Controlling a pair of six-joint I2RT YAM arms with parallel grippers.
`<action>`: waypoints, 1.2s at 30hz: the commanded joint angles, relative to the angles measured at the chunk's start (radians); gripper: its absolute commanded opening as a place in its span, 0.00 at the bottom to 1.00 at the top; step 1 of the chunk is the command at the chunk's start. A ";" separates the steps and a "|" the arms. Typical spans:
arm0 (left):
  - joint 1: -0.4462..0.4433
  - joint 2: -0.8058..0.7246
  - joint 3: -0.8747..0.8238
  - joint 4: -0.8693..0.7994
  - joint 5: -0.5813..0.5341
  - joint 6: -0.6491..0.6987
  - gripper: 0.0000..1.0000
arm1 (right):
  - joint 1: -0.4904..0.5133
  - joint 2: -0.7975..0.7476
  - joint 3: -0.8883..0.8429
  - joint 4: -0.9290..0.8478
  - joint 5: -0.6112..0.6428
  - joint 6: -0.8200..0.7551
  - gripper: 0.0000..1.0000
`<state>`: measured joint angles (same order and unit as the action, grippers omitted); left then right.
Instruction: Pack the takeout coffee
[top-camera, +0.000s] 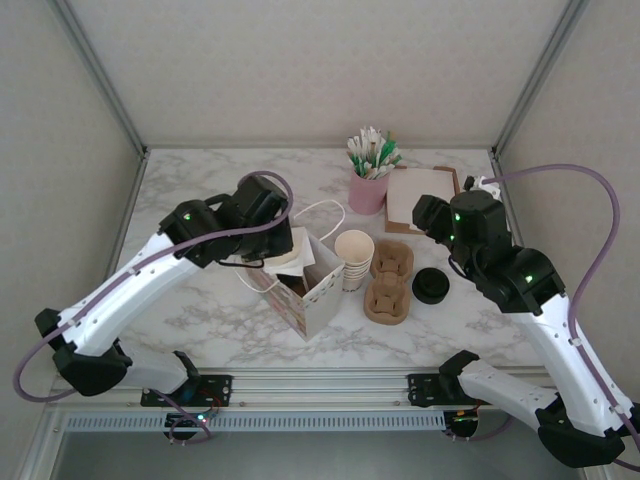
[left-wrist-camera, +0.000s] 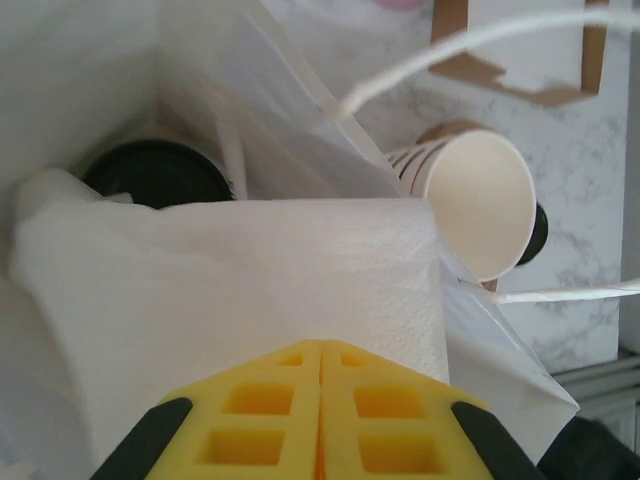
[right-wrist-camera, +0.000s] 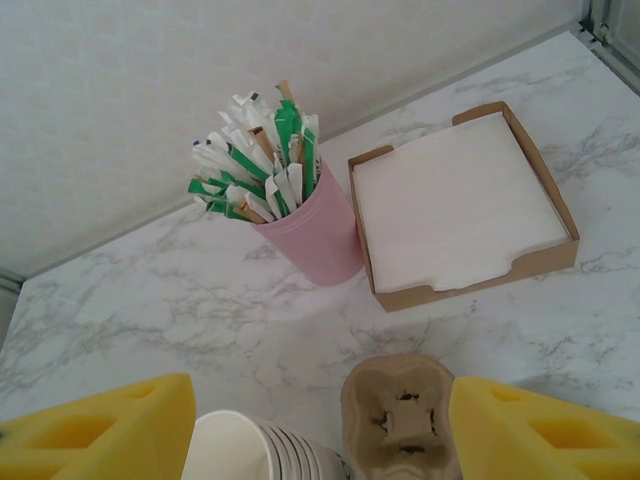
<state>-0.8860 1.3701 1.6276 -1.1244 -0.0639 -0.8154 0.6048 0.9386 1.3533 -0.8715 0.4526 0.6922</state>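
i read no text or number anywhere; the sachets (right-wrist-camera: 255, 150) in the pink cup (right-wrist-camera: 315, 235) bear green print, too small to make out.

Pink cup (right-wrist-camera: 318, 240) (white-grey marbled table (right-wrist-camera: 150, 320))

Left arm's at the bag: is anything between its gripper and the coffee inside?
Yes. The left gripper is shut on a white napkin, which spreads in front of it across the bag and hides the near edge of the black-lidded coffee.
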 joint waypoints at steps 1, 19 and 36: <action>0.012 0.095 0.036 -0.098 0.132 0.069 0.07 | 0.004 0.004 -0.016 0.022 0.022 -0.007 0.69; 0.010 0.157 0.065 -0.060 0.107 0.159 0.05 | 0.005 0.001 -0.046 0.050 0.011 -0.022 0.70; 0.171 -0.288 -0.039 0.380 -0.670 0.575 1.00 | 0.003 -0.079 -0.281 0.429 0.353 -0.516 0.99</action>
<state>-0.8444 1.1061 1.6966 -0.8639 -0.4427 -0.3710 0.6048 0.8490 1.1702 -0.6266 0.6617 0.4145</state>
